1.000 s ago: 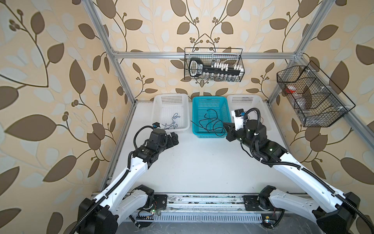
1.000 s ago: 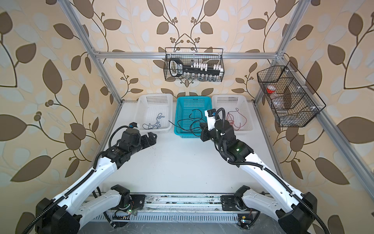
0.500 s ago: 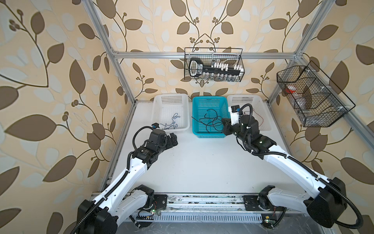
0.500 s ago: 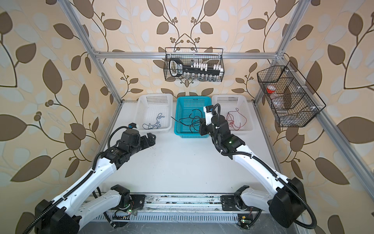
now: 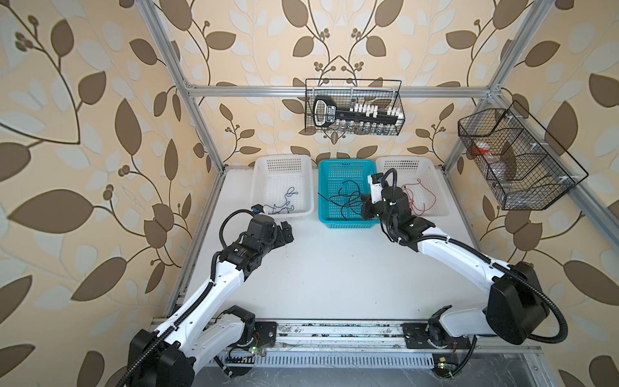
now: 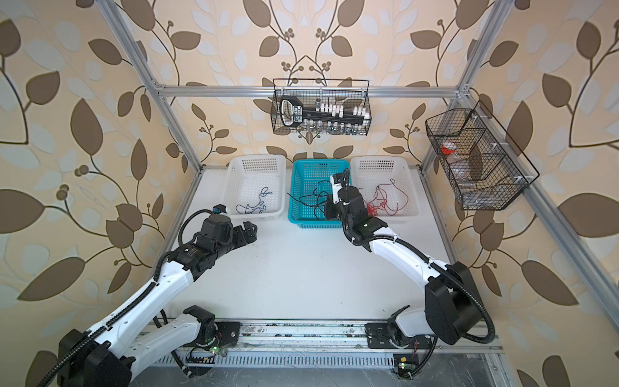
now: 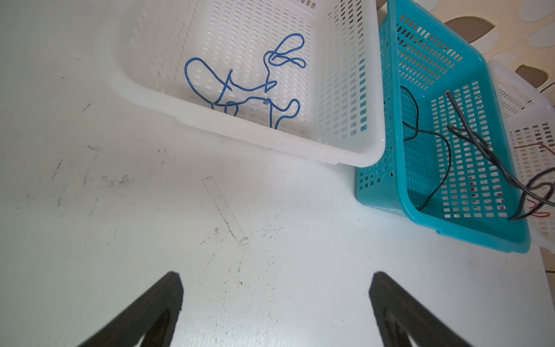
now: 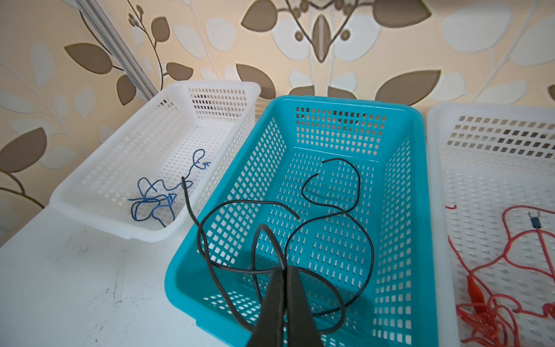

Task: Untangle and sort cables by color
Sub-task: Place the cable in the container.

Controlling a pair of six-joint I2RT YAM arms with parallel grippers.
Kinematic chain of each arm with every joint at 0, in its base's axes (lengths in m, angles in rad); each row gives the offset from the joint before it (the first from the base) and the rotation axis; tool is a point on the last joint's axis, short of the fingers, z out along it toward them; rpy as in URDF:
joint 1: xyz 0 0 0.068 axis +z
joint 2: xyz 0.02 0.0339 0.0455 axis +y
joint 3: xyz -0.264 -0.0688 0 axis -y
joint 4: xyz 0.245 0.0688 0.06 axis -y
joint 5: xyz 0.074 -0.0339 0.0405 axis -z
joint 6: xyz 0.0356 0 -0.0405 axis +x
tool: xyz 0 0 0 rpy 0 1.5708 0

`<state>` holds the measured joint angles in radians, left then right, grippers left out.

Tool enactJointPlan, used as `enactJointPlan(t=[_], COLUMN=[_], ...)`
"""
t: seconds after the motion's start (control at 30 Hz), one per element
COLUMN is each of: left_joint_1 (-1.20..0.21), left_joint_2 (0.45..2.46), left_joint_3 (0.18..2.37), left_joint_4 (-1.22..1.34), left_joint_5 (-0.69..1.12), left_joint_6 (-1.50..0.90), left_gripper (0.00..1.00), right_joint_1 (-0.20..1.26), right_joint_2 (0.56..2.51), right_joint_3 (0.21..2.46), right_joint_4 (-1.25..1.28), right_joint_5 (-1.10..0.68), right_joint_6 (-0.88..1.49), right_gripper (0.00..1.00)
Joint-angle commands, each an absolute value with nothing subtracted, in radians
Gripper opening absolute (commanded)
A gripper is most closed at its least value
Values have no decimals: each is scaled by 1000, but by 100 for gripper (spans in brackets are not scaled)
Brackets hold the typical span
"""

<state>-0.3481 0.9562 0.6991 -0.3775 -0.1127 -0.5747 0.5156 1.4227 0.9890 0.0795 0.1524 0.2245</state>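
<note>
Three baskets stand in a row at the back. Blue cables [image 7: 240,87] lie in the left white basket [image 5: 281,160]. Thin black cables [image 8: 357,210] lie in the teal basket [image 5: 346,163], and red cables [image 5: 418,197] lie in the right white basket [image 5: 405,159]. My right gripper [image 8: 284,269] hangs over the teal basket's near end, shut on a thicker black cable [image 8: 268,229]. That cable loops up from the fingertips, and one end sticks out over the teal basket's left rim. My left gripper [image 7: 276,279] is open and empty above the table, in front of the left white basket.
A black wire basket [image 5: 353,107] with a tool hangs on the back rail. Another wire basket [image 5: 516,160] hangs on the right wall. Aluminium frame posts [image 5: 201,134] stand at the table's back corners. The arms' base rail [image 5: 335,331] runs along the front edge.
My right gripper has moved a little left and back over the teal basket with the black cable in it, and the arm has stretched out. The left arm has hardly moved.
</note>
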Motion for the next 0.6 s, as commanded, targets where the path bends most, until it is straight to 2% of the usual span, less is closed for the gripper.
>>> enactJointPlan(t=[0.0, 0.37, 0.43, 0.57], left_joint_1=[-354, -354, -353, -351], left_joint_2=[945, 912, 907, 895], left_joint_3=[691, 673, 673, 679], left_joint_4=[-390, -413, -418, -443], left_joint_5=[-152, -178, -183, -227], left_joint_6=[-546, -543, -540, -531], left_gripper=[99, 99, 99, 99], right_joint_1=[510, 503, 500, 497], right_joint_2=[1463, 1600, 1613, 1616], right_joint_3=[1028, 1049, 1050, 1056], right_joint_4=[104, 92, 86, 56], right_joint_5=[174, 159, 148, 131], right_joint_6=[201, 206, 209, 203], right_gripper=[0, 0, 4, 17])
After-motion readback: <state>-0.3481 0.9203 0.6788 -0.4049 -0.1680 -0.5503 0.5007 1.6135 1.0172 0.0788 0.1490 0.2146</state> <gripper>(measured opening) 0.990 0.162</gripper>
